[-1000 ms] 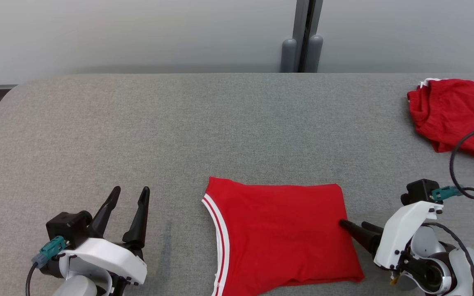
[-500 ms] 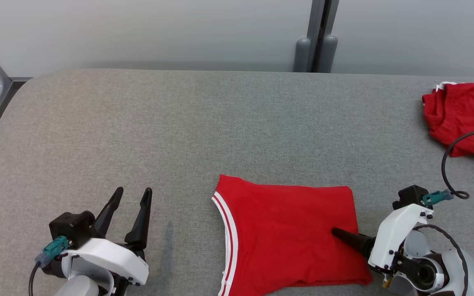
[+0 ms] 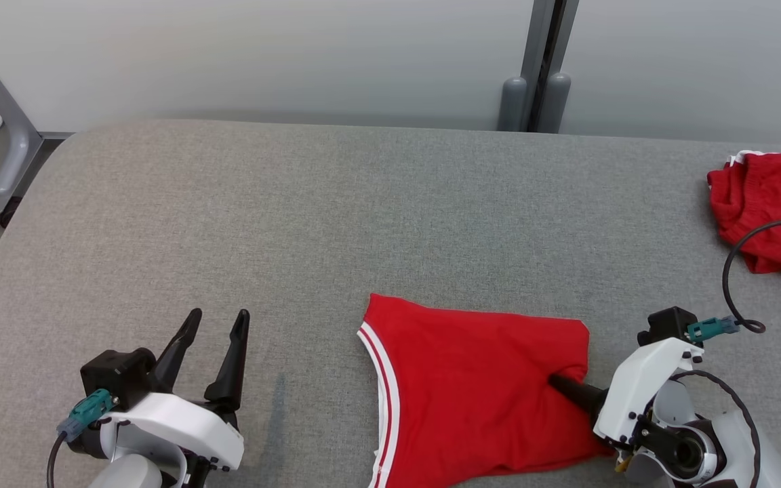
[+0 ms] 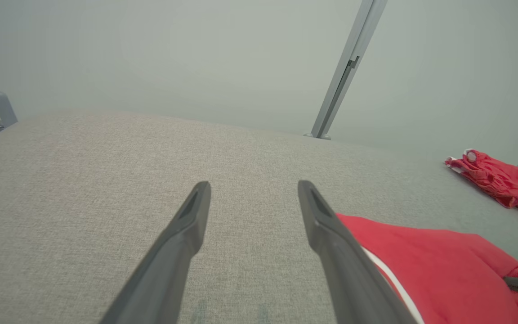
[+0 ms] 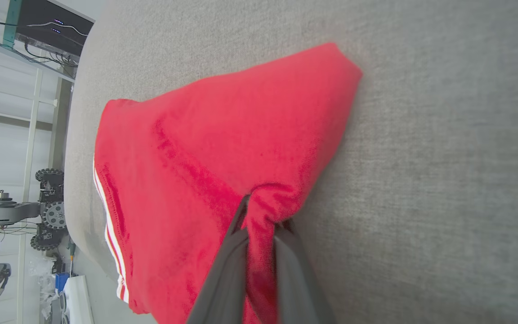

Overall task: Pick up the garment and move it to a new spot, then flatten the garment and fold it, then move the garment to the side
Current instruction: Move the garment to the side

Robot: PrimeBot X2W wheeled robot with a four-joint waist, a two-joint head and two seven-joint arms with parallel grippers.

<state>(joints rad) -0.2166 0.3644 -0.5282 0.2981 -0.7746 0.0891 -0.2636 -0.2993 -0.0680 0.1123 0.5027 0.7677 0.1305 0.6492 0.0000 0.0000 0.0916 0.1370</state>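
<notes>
Your right gripper (image 3: 557, 381), lower right, pinches the bunched edge of the red garment (image 3: 472, 386); your left gripper (image 3: 219, 315), lower left, stands with jaws apart, empty, above the grey table (image 3: 295, 203).

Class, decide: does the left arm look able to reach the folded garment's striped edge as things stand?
Probably yes: the open left pincer has just table between it and the garment's striped edge.

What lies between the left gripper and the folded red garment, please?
Just bare grey table between the left gripper and the garment, as the head view shows.
</notes>
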